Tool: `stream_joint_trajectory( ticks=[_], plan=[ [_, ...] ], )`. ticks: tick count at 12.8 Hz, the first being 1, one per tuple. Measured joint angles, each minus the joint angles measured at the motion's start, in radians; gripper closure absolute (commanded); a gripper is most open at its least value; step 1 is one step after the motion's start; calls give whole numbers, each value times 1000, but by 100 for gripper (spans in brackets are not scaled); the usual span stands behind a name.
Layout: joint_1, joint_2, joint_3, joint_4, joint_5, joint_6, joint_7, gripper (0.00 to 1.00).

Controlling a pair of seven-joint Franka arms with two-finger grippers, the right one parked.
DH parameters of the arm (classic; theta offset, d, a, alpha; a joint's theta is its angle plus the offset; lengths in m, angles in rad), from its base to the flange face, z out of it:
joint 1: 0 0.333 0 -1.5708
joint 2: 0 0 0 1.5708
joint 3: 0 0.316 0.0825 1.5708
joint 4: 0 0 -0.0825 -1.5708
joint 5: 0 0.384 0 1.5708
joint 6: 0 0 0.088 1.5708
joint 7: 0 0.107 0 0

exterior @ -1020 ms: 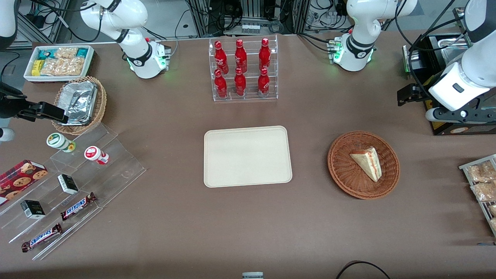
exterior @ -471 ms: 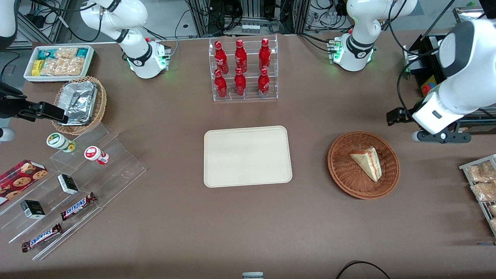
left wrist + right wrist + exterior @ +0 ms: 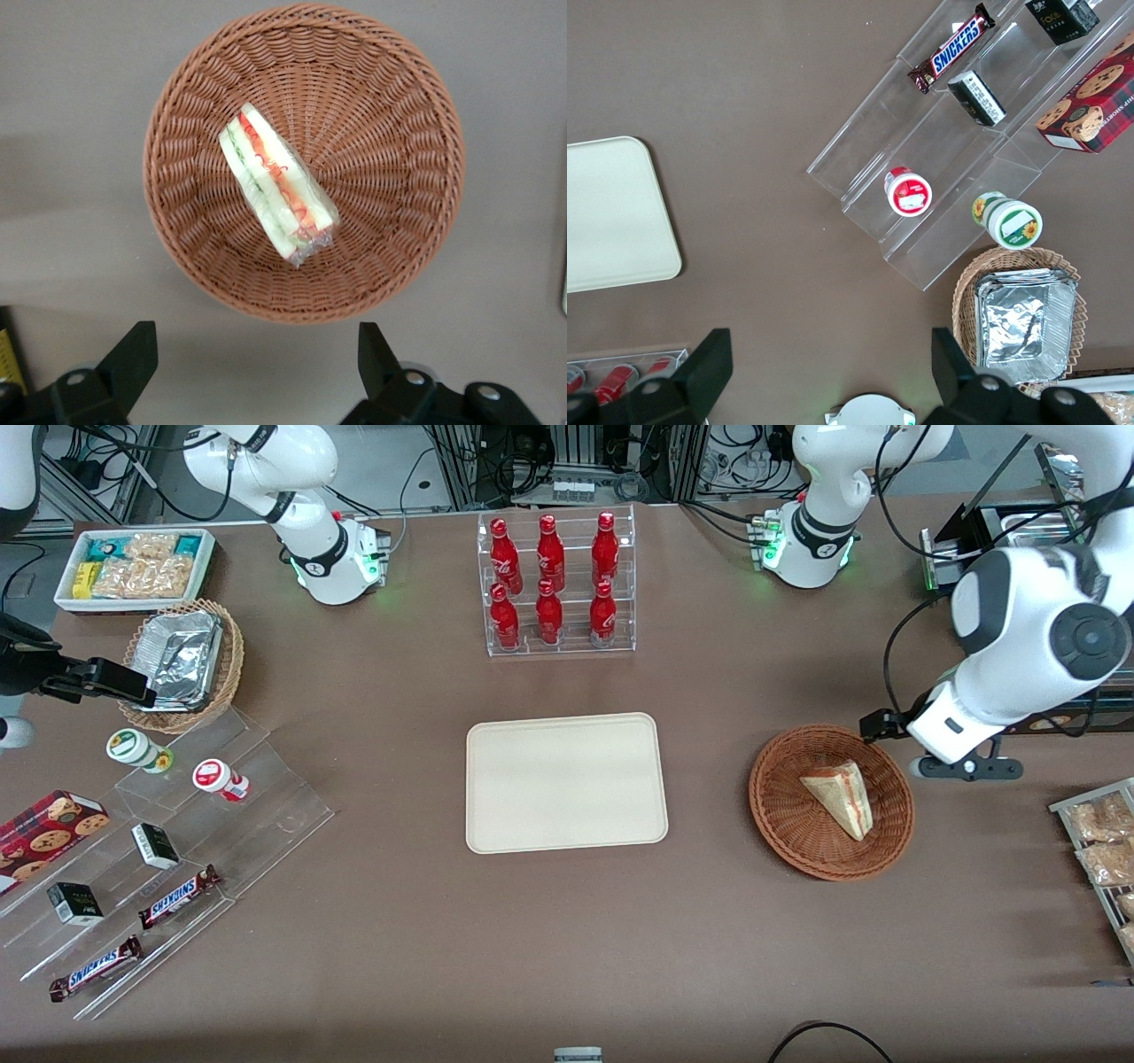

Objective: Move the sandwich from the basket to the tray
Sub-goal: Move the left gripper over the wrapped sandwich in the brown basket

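Sandwich (image 3: 840, 797) lies on its side inside the reddish-brown basket (image 3: 788, 828), off-centre, its layered red, green and white edge showing in the wrist view (image 3: 276, 197) under clear wrap. The basket sits toward the working arm's end of the table, well apart from the cream tray (image 3: 567, 783), which holds nothing. The left gripper (image 3: 257, 363) hangs above the table just beside the basket's rim, its fingers (image 3: 133, 354) spread wide with nothing between them; in the front view the arm's body hides most of it (image 3: 957, 757), so its height over the basket is hard to judge. The step in hand looks like the approach for a pick. To do it well, the gripper should centre over the wedge rather than over the basket, then turn so the two fingers straddle the flat bread faces across the narrow thickness, not along the long layered edge. Coming straight down keeps the fingertips off the woven wall, which rises near one end of the sandwich. The wrap looks slick and the bread soft, so a gentle closing near the thicker middle should hold better than a pinch at the tapered tip. Lifting clear of the rim before travelling toward the tray would avoid dragging the basket along.
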Motion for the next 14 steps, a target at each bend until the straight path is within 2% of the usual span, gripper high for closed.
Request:
stream_joint_trajectory(
  ticks=[4, 14],
  plan=[
    [1, 21, 1, -43, 0, 77, -69, 0],
    [-5, 82, -6, -53, 0, 201, -644, 0]
  ],
)
